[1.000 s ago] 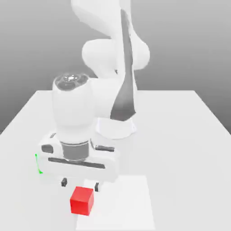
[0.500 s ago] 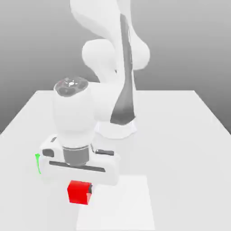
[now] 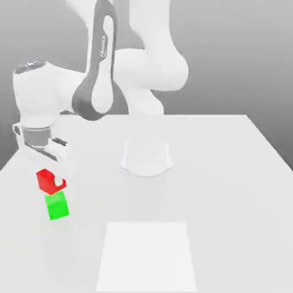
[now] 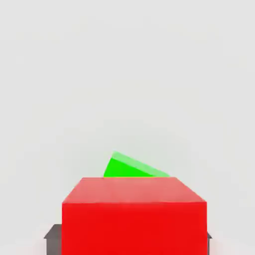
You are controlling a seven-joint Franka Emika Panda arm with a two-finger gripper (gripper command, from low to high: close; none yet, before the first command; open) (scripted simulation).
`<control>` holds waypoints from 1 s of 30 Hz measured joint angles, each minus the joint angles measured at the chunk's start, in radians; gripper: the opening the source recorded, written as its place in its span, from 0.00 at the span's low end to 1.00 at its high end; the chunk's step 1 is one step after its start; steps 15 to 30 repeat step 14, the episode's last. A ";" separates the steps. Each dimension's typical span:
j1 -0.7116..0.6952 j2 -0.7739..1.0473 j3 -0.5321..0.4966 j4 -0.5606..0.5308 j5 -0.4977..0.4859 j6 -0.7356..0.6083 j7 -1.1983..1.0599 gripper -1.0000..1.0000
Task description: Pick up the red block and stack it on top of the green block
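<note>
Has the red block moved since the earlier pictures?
Yes. The red block has moved away from the white square, toward the exterior view's left and higher in that view.

on the exterior view's right of my claw (image 3: pixel 58 182), the table (image 3: pixel 223 189) is bare, so i could slide across there. the white sheet (image 3: pixel 147 257) lies flat and nothing stands on it. just under the red block (image 3: pixel 48 181) in my claw, the green block (image 3: pixel 56 206) is in the way if i go straight down. my own round foot (image 3: pixel 146 163) blocks the middle of the table, behind the sheet. the air around the green block's sides is free.
</note>
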State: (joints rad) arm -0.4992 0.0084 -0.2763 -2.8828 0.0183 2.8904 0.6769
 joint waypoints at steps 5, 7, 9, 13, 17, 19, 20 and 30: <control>-0.003 0.026 0.010 0.001 0.029 0.024 -0.020 1.00; -0.005 0.039 0.014 0.002 0.044 0.036 -0.031 1.00; -0.017 0.002 0.008 0.000 0.000 0.003 -0.001 1.00; -0.054 -0.134 0.022 -0.005 -0.096 -0.125 0.066 1.00; -0.061 -0.170 0.026 -0.007 -0.112 -0.160 0.077 1.00; -0.061 -0.170 0.026 -0.007 -0.112 -0.160 0.077 1.00; -0.061 -0.170 0.026 -0.007 -0.112 -0.160 0.077 1.00; -0.061 -0.170 0.026 -0.007 -0.112 -0.160 0.077 1.00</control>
